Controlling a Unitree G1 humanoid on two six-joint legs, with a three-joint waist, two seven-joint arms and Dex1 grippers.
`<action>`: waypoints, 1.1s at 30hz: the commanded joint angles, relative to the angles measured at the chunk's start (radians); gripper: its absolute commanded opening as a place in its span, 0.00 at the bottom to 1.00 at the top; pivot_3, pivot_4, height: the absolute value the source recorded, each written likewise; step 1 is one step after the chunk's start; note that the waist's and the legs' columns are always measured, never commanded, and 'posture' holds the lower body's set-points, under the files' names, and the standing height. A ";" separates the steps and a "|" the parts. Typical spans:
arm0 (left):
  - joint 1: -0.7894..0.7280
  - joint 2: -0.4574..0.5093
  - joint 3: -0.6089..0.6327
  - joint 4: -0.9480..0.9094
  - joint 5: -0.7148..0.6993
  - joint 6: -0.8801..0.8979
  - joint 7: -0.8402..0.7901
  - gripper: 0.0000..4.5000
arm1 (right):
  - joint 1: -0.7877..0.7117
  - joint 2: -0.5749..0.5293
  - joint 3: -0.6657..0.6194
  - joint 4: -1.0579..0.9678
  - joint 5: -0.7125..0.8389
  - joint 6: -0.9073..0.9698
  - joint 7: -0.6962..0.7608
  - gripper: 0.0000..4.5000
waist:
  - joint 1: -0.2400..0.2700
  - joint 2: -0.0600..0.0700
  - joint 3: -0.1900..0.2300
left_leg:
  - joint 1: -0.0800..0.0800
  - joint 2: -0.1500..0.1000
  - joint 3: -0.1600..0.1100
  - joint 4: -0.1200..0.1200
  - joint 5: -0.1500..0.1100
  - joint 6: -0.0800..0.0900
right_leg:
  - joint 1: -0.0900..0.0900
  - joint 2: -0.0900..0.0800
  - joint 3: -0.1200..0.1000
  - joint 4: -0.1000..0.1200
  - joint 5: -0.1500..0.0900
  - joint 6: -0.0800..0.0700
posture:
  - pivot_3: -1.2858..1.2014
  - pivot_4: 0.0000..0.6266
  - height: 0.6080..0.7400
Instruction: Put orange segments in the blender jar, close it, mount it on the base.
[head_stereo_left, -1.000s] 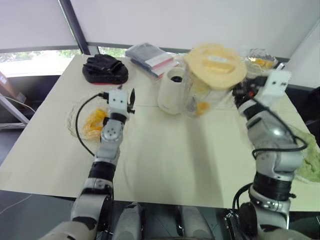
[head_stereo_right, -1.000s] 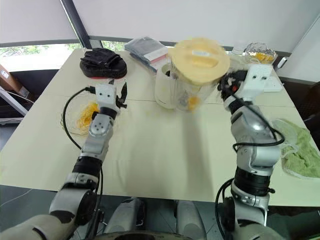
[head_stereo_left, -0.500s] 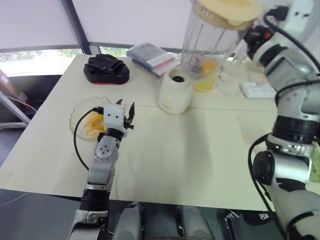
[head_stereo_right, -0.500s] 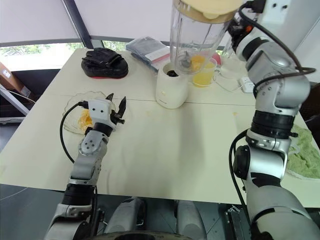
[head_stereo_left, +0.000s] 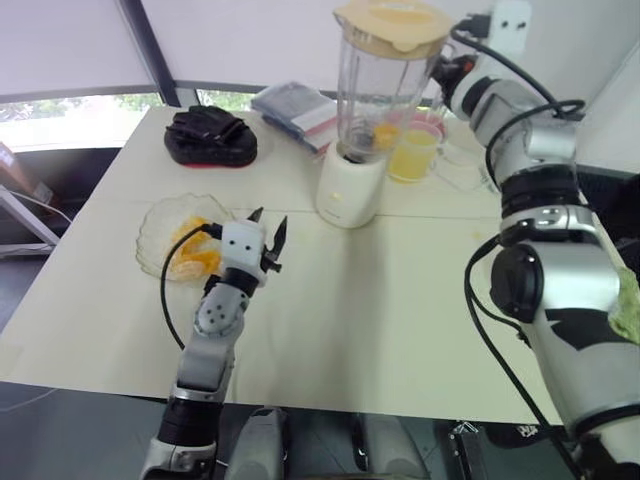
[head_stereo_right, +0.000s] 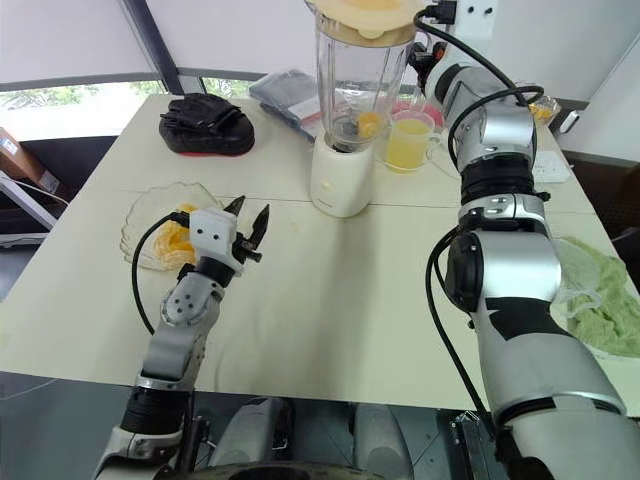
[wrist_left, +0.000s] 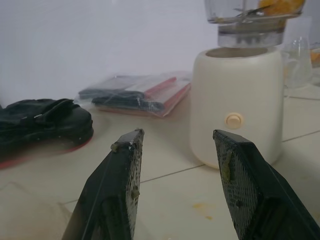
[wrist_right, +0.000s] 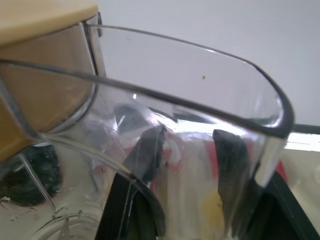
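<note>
The clear blender jar (head_stereo_left: 385, 85) with its yellow lid (head_stereo_left: 392, 22) stands upright right over the white base (head_stereo_left: 350, 190); in the left wrist view its collar (wrist_left: 250, 37) meets the top of the base (wrist_left: 235, 100). Orange segments (head_stereo_right: 368, 124) lie in the jar's bottom. My right gripper (head_stereo_left: 440, 75) is shut on the jar's handle (wrist_right: 200, 115), with its fingers seen through the clear plastic. My left gripper (head_stereo_left: 265, 225) hovers open and empty above the table, beside a glass plate (head_stereo_left: 150, 250) of orange segments (head_stereo_left: 190, 255).
A cup of orange juice (head_stereo_left: 413, 155) stands just right of the base. A black pouch (head_stereo_left: 210, 138) and a plastic packet (head_stereo_left: 300, 112) lie at the back. A green cloth (head_stereo_right: 600, 300) lies at the right edge.
My right arm has brought the lidded jar up and to the left, onto the base. The left gripper has drifted a little right and nearer, still open.
</note>
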 joint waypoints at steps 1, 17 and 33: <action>0.013 0.003 -0.012 -0.051 0.012 -0.002 0.001 0.51 | -0.096 0.005 -0.020 0.053 -0.005 -0.098 -0.001 0.29 | -0.001 0.000 0.000 | 0.000 0.000 0.000 -0.002 0.000 0.000 | 0.000 0.000 0.000 -0.001 0.000 0.000 | 0.52 0.24 1.00; 0.031 0.017 -0.018 -0.056 0.027 0.003 -0.005 0.51 | -0.122 0.013 -0.004 0.170 -0.055 -0.153 0.033 0.29 | -0.004 0.000 0.000 | 0.000 -0.001 0.001 -0.004 0.001 -0.002 | -0.002 -0.005 -0.001 -0.003 0.000 0.000 | 0.52 0.24 1.00; -0.008 0.025 -0.022 -0.010 0.028 -0.008 -0.027 0.51 | -0.048 0.031 -0.014 0.111 -0.045 -0.069 0.058 0.29 | -0.003 0.000 0.000 | -0.001 -0.001 0.002 -0.005 0.001 -0.002 | -0.002 -0.007 -0.003 -0.003 0.000 0.000 | 0.52 0.24 1.00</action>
